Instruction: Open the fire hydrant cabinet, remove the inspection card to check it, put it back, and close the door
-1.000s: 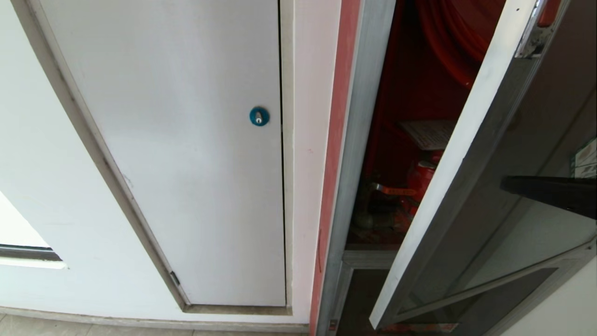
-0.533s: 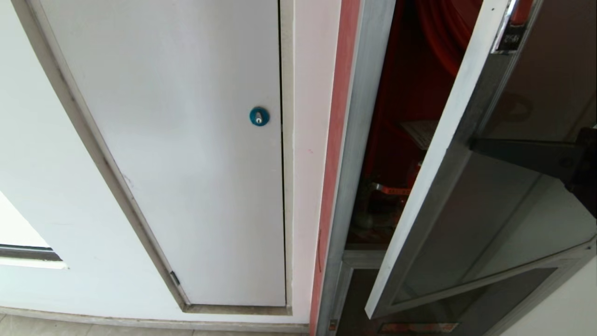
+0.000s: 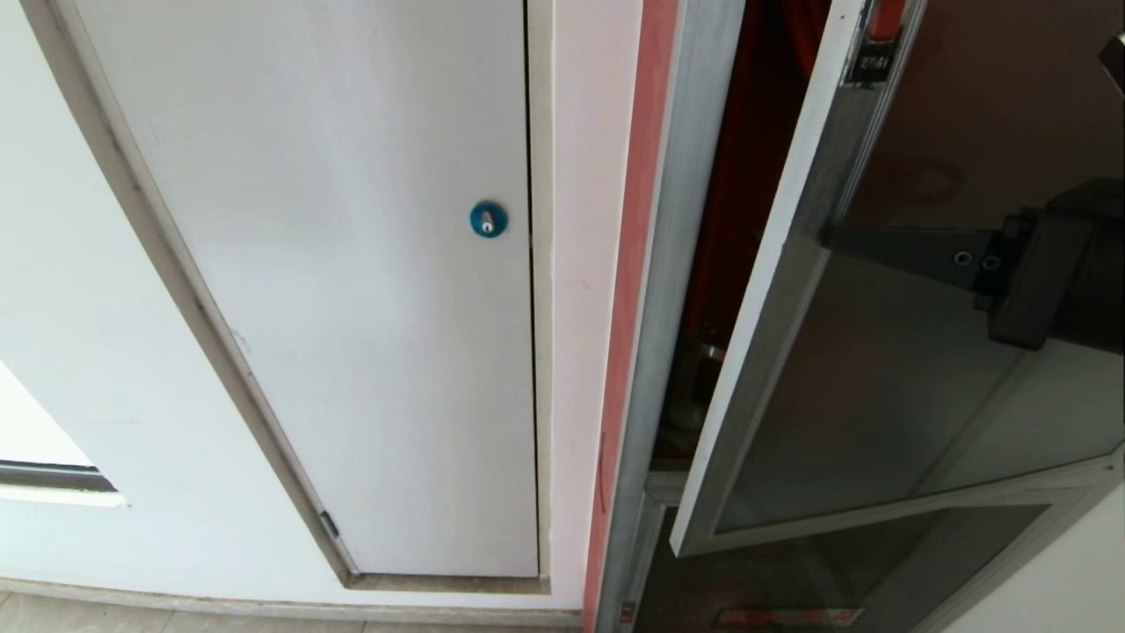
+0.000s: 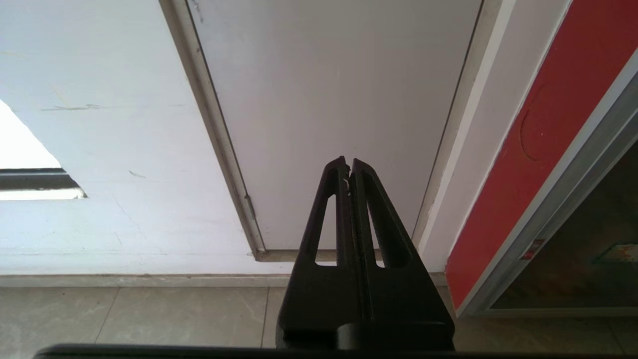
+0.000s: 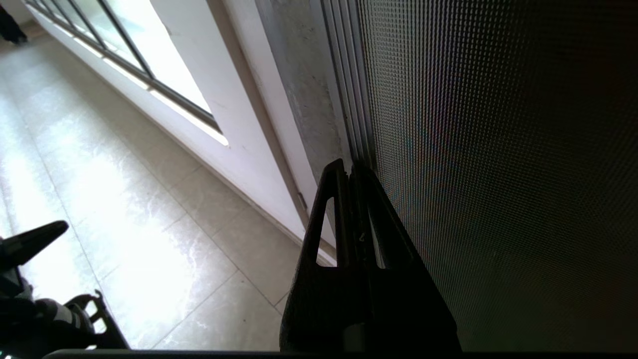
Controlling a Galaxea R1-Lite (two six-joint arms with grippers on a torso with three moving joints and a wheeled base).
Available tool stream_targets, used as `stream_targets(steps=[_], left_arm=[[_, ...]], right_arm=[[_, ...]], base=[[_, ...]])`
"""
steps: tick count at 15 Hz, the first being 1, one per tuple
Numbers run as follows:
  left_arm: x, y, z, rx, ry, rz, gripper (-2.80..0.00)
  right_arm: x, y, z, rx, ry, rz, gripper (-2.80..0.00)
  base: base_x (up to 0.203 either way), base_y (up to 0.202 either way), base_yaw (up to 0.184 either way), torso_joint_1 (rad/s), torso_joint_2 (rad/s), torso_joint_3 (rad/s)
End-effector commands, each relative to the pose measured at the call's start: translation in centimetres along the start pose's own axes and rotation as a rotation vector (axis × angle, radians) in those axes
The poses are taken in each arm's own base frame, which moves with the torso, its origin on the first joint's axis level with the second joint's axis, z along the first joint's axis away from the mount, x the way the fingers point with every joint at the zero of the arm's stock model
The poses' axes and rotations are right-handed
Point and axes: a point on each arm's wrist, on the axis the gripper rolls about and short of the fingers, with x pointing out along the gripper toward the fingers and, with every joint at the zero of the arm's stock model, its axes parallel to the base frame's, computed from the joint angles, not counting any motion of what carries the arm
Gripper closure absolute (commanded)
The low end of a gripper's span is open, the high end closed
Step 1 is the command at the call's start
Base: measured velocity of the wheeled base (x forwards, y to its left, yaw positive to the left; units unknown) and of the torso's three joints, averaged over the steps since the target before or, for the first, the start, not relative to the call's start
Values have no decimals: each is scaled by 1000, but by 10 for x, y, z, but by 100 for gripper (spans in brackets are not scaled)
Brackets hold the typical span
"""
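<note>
My right gripper (image 5: 350,167) has fingers pressed together, nothing pinched, tips against the dark tinted glass door w/ silver aluminium frame (image 3: 888,352), near its free edge. Door stands ajar, narrow gap to the silver-framed fire hydrant cabinet w/ red interior (image 3: 668,220). Can't see the inspection card thru the gap. Left gripper (image 4: 349,167) also closed, empty, parked low facing the plain white panel door (image 4: 329,99), blue round lock (image 3: 488,219) on it.

Right gripper (image 3: 831,236) presses against half-open door (image 3: 888,387).
</note>
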Motion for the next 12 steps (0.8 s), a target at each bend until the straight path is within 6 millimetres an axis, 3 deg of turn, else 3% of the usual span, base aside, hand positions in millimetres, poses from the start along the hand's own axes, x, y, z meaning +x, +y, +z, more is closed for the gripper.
stream_targets(steps=[1, 12], left_arm=[[0, 0, 0, 0, 1, -1, 0], [0, 0, 0, 0, 1, 1, 0]], right_arm=[[14, -2, -1, 7, 17, 5, 0], [59, -19, 14, 3, -13, -155, 0]], base=[[0, 0, 0, 0, 0, 0], [0, 0, 0, 0, 0, 0]])
